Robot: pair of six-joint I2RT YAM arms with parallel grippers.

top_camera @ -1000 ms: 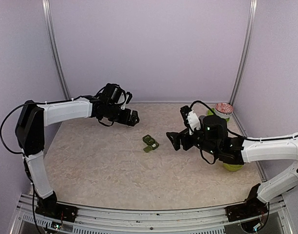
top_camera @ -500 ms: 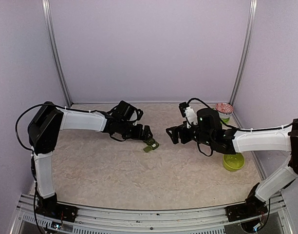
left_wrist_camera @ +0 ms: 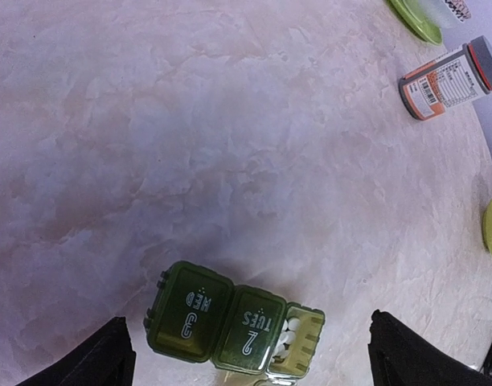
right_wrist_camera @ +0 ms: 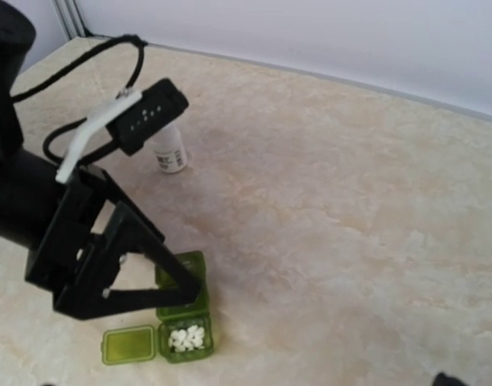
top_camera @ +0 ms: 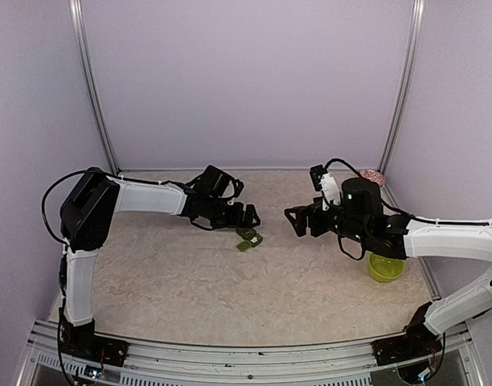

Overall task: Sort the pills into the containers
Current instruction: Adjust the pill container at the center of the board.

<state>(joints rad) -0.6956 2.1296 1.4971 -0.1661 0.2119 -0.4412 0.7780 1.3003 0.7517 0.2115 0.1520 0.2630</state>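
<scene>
The green pill organizer (top_camera: pixel 248 238) lies in the middle of the desk (top_camera: pixel 190 289), one compartment open on white pills (left_wrist_camera: pixel 288 336). The left claw (top_camera: pixel 246 215), fingers spread wide, has advanced to hover just above it. The right claw (top_camera: pixel 298 221), beside it and equally wide, has backed away slightly.

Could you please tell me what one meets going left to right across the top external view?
Pill organizer → right end effector → green bowl. The left end effector overlaps the organizer, so I left it out.
</scene>
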